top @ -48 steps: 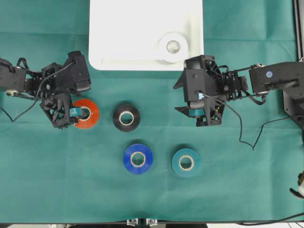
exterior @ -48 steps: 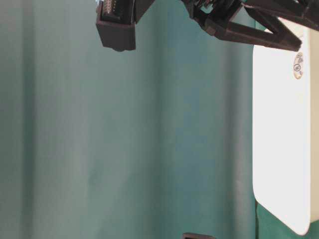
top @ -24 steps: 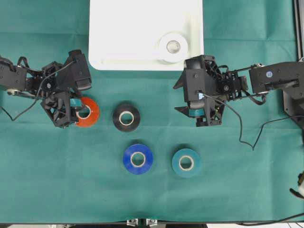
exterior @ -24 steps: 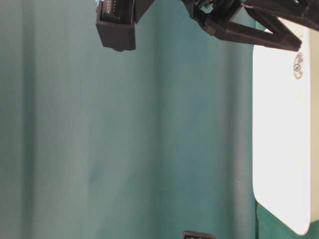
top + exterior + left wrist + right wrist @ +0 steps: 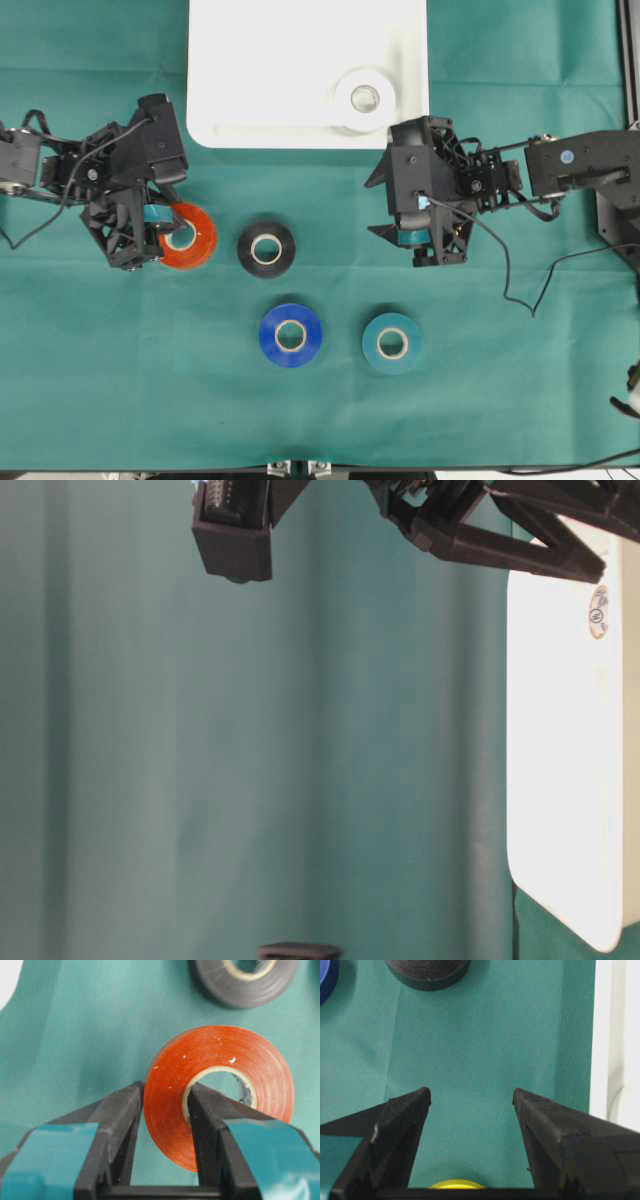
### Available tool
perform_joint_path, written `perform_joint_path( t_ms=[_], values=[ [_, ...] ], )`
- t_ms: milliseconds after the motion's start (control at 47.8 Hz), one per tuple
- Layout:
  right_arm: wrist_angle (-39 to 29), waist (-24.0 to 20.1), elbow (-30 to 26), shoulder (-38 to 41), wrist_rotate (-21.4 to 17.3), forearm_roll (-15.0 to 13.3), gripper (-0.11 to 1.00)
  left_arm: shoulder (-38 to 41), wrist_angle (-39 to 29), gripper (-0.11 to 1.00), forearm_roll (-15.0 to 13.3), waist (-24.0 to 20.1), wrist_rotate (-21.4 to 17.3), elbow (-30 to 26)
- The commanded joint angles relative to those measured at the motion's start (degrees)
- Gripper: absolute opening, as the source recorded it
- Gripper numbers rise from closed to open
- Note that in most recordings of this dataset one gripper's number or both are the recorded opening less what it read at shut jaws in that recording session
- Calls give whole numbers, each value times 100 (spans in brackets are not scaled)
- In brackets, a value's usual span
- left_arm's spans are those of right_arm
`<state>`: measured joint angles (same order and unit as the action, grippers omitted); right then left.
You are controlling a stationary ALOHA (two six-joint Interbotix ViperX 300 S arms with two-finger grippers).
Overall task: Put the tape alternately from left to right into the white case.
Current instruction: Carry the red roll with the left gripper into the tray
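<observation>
On the green cloth-covered table (image 5: 100, 380), toward its left side, the left gripper (image 5: 152, 238) pinches the wall of a red ring-shaped roll of tape (image 5: 188, 236): in the left wrist view one black finger (image 5: 114, 1125) presses the roll's outer face while the other sits inside its pale core, so the jaws are clamped on the red band. Whether the roll is off the cloth cannot be told. Just right of it lies a black ring-shaped roll of tape (image 5: 266, 248), flat and apart from the red one. Nearer the bottom of the overhead view lie a blue ring-shaped roll (image 5: 291, 334) and, to its right, a teal ring-shaped roll (image 5: 392, 342), side by side but not touching. At the top, the shallow white rectangular plastic case with rounded corners (image 5: 260, 70) holds a white ring-shaped roll (image 5: 365, 98) in its lower right part, close to the rim. Below that corner hangs the right gripper (image 5: 425, 240), its black fingers (image 5: 402, 1115) spread wide apart with only bare cloth between them; a sliver of a yellow roll (image 5: 456, 1184) shows at the base of its jaws in the right wrist view, not gripped by the fingertips. The table-level view shows mostly green cloth and the case's white edge.
</observation>
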<state>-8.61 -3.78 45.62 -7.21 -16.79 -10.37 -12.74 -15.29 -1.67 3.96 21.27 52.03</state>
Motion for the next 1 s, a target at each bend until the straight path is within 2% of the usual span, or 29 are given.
perform_joint_path(
  t_ms=[0,230,418,753,983],
  values=[
    [44,-18,-79,-53,-18,-9,74,-316,-79,-3,18,18,0,-158],
    [44,-9,-88,-44,-18,-9,74,-457,-44,-3,26,-79,-26,-229],
    [53,-18,-114,-44,-18,-9,74,-360,114,-3,35,-457,-132,-369],
    [176,-9,-97,-53,-18,-9,74,132,422,-3,35,-1485,-1415,-791],
    [176,-18,-105,-44,-18,-9,74,765,431,-3,44,-1978,-2039,-1257]
  ],
)
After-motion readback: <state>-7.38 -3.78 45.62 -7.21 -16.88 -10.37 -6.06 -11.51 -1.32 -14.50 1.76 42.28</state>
